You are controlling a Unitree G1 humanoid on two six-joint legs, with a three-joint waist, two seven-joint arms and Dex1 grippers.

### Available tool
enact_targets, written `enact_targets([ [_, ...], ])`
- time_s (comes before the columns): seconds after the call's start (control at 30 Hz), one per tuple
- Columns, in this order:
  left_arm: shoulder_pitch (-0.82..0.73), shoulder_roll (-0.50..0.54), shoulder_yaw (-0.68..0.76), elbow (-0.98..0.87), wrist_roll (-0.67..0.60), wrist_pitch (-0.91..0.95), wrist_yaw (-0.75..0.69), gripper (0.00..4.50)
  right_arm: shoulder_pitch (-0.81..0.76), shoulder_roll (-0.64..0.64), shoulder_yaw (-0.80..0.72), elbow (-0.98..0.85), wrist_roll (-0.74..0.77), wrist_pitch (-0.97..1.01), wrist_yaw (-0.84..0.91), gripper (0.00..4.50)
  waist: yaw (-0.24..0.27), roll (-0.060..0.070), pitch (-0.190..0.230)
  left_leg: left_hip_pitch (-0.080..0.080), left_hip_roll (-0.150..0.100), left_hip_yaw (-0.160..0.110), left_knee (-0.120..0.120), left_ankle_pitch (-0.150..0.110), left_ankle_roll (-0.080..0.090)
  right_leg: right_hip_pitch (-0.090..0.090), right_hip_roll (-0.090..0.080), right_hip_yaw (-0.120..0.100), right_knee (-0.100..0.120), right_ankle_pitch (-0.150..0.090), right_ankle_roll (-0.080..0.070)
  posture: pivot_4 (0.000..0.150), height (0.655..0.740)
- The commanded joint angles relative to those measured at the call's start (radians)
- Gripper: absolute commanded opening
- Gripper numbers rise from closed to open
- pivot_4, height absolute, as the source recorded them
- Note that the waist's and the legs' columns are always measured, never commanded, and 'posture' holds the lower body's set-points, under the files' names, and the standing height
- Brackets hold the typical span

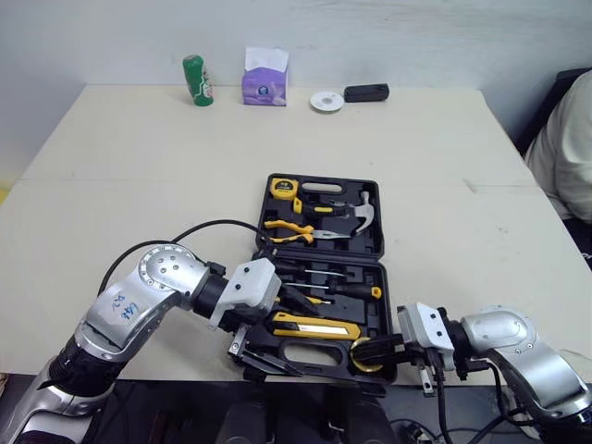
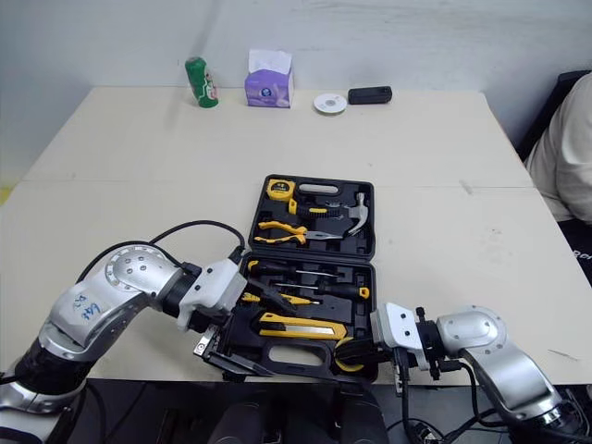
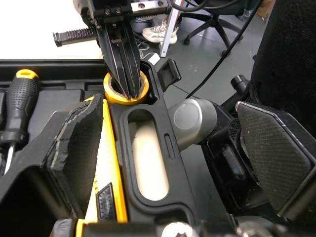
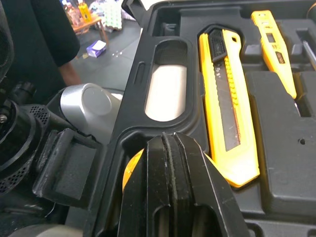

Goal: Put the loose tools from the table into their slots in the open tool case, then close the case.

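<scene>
The black tool case [image 1: 378, 231] lies open at the table's near edge. Its far half holds a tape measure [image 1: 282, 188], pliers [image 1: 291, 231] and a hammer [image 1: 361, 215]. The near half holds screwdrivers [image 1: 324, 289] and a yellow utility knife [image 1: 314, 324]. A yellow tape roll [image 3: 111, 91] sits in the near right corner slot, and my right gripper [image 1: 375, 350] is shut on its rim. My left gripper [image 1: 254, 356] is open at the near left of the case, its fingers [image 3: 74, 143] straddling the front rim beside the handle opening [image 3: 148, 153].
At the table's far edge stand a green can [image 1: 197, 80], a purple tissue box [image 1: 265, 79], a white disc [image 1: 326, 101] and a black object [image 1: 366, 92]. A person [image 1: 569, 148] sits at the right edge. The case overhangs the near table edge.
</scene>
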Motion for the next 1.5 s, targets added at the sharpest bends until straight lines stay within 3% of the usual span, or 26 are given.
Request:
enact_targets([
  [0.03, -0.018, -0.008, -0.010, 0.009, 0.009, -0.017, -0.002, 4.50, 0.036, -0.009, 0.031, 0.103, -0.073, -0.075, 0.010, 0.06, 0.000, 0.000, 0.000, 0.000, 0.000, 0.000, 0.000, 0.000, 0.000, 0.000, 0.000, 0.000, 0.000, 0.000, 0.000, 0.150, 0.7278],
  [0.37, -0.020, -0.010, 0.000, 0.055, 0.041, -0.051, -0.011, 4.50, 0.123, 0.001, -0.003, 0.246, -0.090, -0.288, -0.039, 0.06, 0.003, -0.010, -0.006, 0.002, 0.000, -0.002, 0.000, -0.001, 0.000, 0.005, 0.000, -0.001, -0.003, 0.000, 0.000, 0.150, 0.7278],
  [0.57, -0.015, -0.018, 0.033, 0.101, 0.052, -0.071, 0.025, 4.50, 0.099, 0.005, -0.068, 0.059, 0.040, -0.116, -0.146, 0.06, 0.003, -0.011, -0.007, 0.002, 0.001, -0.003, 0.000, -0.003, 0.000, 0.004, -0.001, 0.000, -0.004, 0.000, 0.001, 0.150, 0.7278],
  [0.7, 0.015, -0.035, 0.124, 0.115, 0.039, -0.011, 0.154, 4.50, 0.062, -0.007, -0.223, -0.062, 0.177, 0.071, -0.280, 0.06, 0.000, -0.009, -0.005, 0.001, 0.001, -0.003, 0.000, -0.003, -0.001, 0.002, -0.001, 0.000, -0.002, 0.000, 0.001, 0.150, 0.7278],
  [0.9, 0.080, -0.005, 0.259, 0.226, 0.087, -0.087, 0.229, 4.50, -0.117, -0.001, -0.329, 0.140, 0.143, 0.163, -0.397, 0.06, 0.000, -0.006, -0.004, 0.000, 0.002, -0.002, -0.001, -0.003, -0.001, 0.000, 0.000, -0.001, -0.001, 0.000, -0.001, 0.150, 0.7278],
  [1.07, 0.087, 0.039, 0.323, 0.438, 0.162, -0.203, 0.237, 2.30, -0.231, -0.034, -0.262, 0.362, -0.017, 0.127, -0.405, 0.00, 0.001, -0.005, -0.003, -0.002, 0.001, -0.001, -0.001, -0.003, -0.001, -0.001, -0.001, -0.002, -0.001, 0.000, -0.001, 0.150, 0.7278],
  [1.23, 0.058, 0.024, 0.281, 0.621, 0.257, -0.325, 0.259, 0.03, -0.286, -0.004, -0.153, 0.465, -0.143, 0.058, -0.385, 0.00, -0.004, -0.004, -0.002, -0.002, 0.001, 0.001, -0.002, -0.003, 0.000, -0.002, -0.001, -0.002, 0.002, 0.000, -0.001, 0.150, 0.7278],
  [1.5, -0.018, -0.094, 0.203, 0.718, 0.339, -0.362, 0.307, 0.03, -0.316, 0.037, -0.074, 0.390, -0.149, 0.089, -0.296, 0.00, -0.006, -0.004, -0.002, -0.002, 0.001, 0.001, -0.002, -0.002, -0.001, -0.002, 0.000, -0.001, 0.004, 0.000, 0.000, 0.150, 0.7278],
])
